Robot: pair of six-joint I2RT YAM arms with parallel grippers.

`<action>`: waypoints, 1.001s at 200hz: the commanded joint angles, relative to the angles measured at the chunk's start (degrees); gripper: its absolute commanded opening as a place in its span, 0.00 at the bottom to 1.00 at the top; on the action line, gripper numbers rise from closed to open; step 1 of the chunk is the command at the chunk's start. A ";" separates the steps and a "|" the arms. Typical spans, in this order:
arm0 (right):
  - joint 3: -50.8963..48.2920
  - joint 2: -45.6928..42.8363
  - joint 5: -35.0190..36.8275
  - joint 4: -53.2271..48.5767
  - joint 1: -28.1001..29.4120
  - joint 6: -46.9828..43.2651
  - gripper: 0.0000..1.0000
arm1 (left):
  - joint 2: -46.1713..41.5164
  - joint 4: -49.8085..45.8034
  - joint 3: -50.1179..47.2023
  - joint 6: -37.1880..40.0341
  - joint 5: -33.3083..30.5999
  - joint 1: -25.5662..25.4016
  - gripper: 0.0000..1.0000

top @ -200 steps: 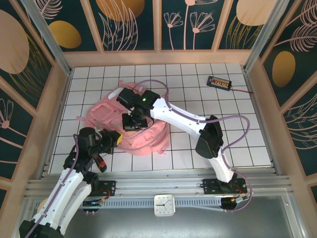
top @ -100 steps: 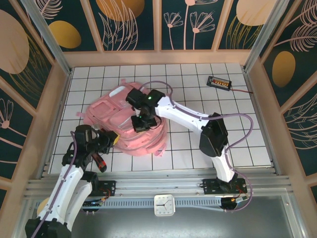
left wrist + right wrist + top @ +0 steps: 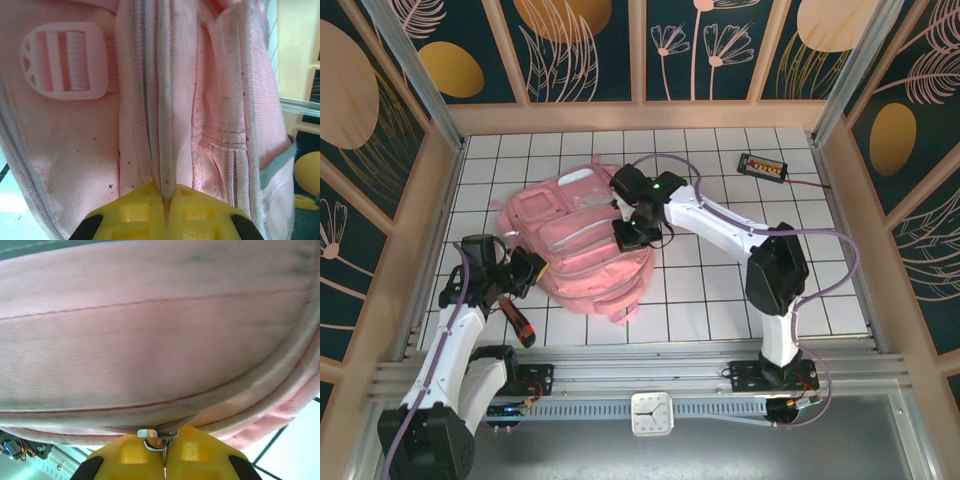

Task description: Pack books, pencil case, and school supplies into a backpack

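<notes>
A: What is at the left side of the bench (image 3: 700, 315)?

B: The left claw (image 3: 165, 200). Its two yellow pads, moulded in small squares like a waffle, are pressed together on a raised fold of the backpack (image 3: 582, 250), beside a zipper line. The lower border of the wrist view cuts off all but the pad tips.

A: And close to it?

B: A red-and-black utility knife (image 3: 520, 326) lies near the near left corner, just beside the left arm and apart from the backpack.

A: Where does the backpack lie?

B: Flat on the left half of the bench, reaching to the middle. It is light pink woven cloth with small dark specks. There is a flat pink plastic buckle (image 3: 62, 60) on a ribbed strap, and a greyish strip (image 3: 274, 167) at one edge. The cloth hides what it holds, so I cannot tell.

A: And the right claw (image 3: 632, 235)?

B: It is at the right edge of the backpack. In the wrist view its yellow pads are closed on a small metal zipper pull (image 3: 159, 436). Only the upper loop of the pull comes out between them. The cloth above is smooth, curved and a little blurred.

A: Further right?

B: A small black box (image 3: 763, 166) with orange marks lies near the far right corner. A thin wire goes from it toward the right edge. The marks are too small to read.
</notes>
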 commanded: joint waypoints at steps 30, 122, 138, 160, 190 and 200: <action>-7.34 -9.58 0.23 -1.87 -6.30 -2.41 0.00 | 14.96 6.36 13.09 6.35 -10.85 2.11 0.00; -15.78 -14.92 -1.03 1.16 -8.37 -5.12 0.00 | 43.13 6.90 35.14 15.96 -15.29 4.28 0.00; -16.50 -15.30 -0.69 0.83 -8.95 -6.23 0.00 | 46.39 6.18 38.75 17.15 -15.89 4.46 0.00; -17.21 -15.77 0.27 -0.27 -10.17 -8.17 0.00 | 51.47 4.34 44.94 19.42 -16.71 4.63 0.00; -16.99 -15.31 -0.08 -0.36 -11.02 -9.35 0.00 | 56.33 1.21 51.51 21.42 -14.00 4.75 0.00; -16.54 -15.05 -2.84 0.57 -10.91 -9.20 0.00 | 55.82 2.32 49.96 20.53 -12.09 4.74 0.00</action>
